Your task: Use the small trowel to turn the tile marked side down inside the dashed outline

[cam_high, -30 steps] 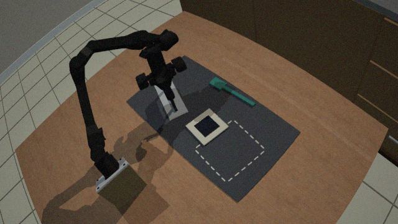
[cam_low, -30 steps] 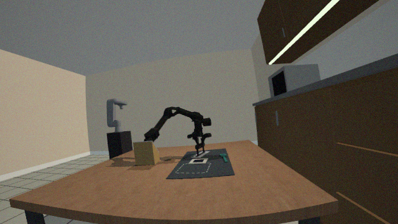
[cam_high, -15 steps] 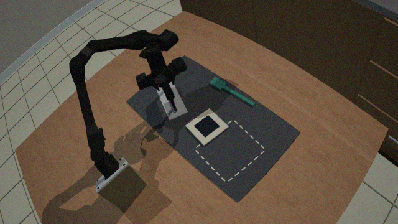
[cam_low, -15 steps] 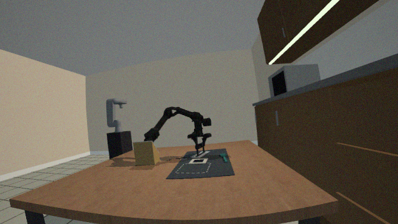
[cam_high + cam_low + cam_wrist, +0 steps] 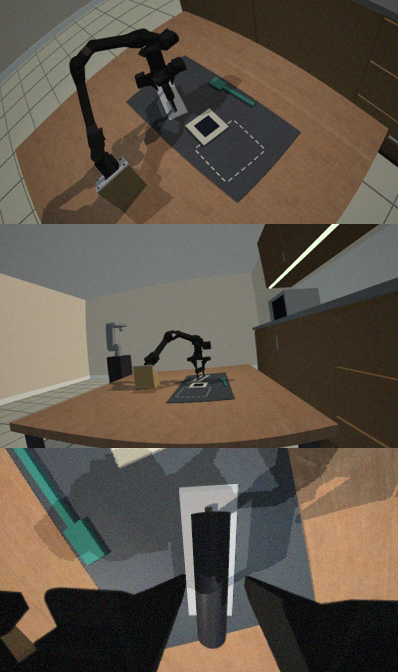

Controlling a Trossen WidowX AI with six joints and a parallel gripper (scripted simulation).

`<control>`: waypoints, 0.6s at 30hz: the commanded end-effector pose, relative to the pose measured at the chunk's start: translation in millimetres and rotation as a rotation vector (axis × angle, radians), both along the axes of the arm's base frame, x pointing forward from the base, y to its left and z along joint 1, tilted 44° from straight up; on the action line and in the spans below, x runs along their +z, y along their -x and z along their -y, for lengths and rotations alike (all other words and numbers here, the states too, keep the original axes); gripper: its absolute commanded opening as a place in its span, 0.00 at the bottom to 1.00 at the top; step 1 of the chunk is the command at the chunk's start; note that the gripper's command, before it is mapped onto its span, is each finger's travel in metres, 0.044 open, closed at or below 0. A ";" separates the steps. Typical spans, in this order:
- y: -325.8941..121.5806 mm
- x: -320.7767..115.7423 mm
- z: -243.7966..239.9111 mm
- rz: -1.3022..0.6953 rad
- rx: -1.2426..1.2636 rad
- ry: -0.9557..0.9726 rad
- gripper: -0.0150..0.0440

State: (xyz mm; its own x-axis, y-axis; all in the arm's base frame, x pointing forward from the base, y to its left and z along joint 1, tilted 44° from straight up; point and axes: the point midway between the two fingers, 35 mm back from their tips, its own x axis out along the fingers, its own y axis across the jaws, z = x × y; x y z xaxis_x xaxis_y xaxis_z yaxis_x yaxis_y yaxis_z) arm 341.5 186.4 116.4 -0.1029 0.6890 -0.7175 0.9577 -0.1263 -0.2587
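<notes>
Claw [image 5: 163, 85] [image 5: 199, 368] [image 5: 214, 580] fingers stand apart in the wrist view, with a gap on each side of the trowel's black handle [image 5: 211, 613]; from the top, the arm's own parts make that gap hard to see. Below, the trowel's pale blade [image 5: 181, 110] [image 5: 203, 378] [image 5: 210, 497] lies on the dark mat [image 5: 267, 165] [image 5: 217, 399] [image 5: 115, 579], near its far end in the exterior view. Only the top view shows plainly how the tile [image 5: 206, 126] [image 5: 198, 384] [image 5: 131, 455] lies: dark marked square up, covering part of one side of the dashed outline [image 5: 227, 180] [image 5: 191, 397], mostly outside it. The wrist view catches just one pale corner and none of the outline. A green tool [image 5: 240, 96] [image 5: 224, 381] [image 5: 85, 540] lies along one edge of the mat, its whole length seen from the top but cut off in the wrist view. Wooden counter [image 5: 348, 155] [image 5: 186, 420] [image 5: 350, 568] surrounds the mat.
</notes>
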 end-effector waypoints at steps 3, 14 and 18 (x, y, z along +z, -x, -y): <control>-3.1 26.1 23.7 0.014 -0.006 -0.007 0.71; -6.1 32.8 33.2 0.041 -0.004 0.000 0.76; -4.9 29.5 33.2 0.132 0.066 0.018 0.76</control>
State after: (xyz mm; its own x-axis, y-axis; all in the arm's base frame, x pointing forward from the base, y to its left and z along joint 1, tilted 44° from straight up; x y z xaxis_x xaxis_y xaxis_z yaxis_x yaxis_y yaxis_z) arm 348.3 152.9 148.4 -0.0604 0.6850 -0.7260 0.9762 -0.1112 -0.1861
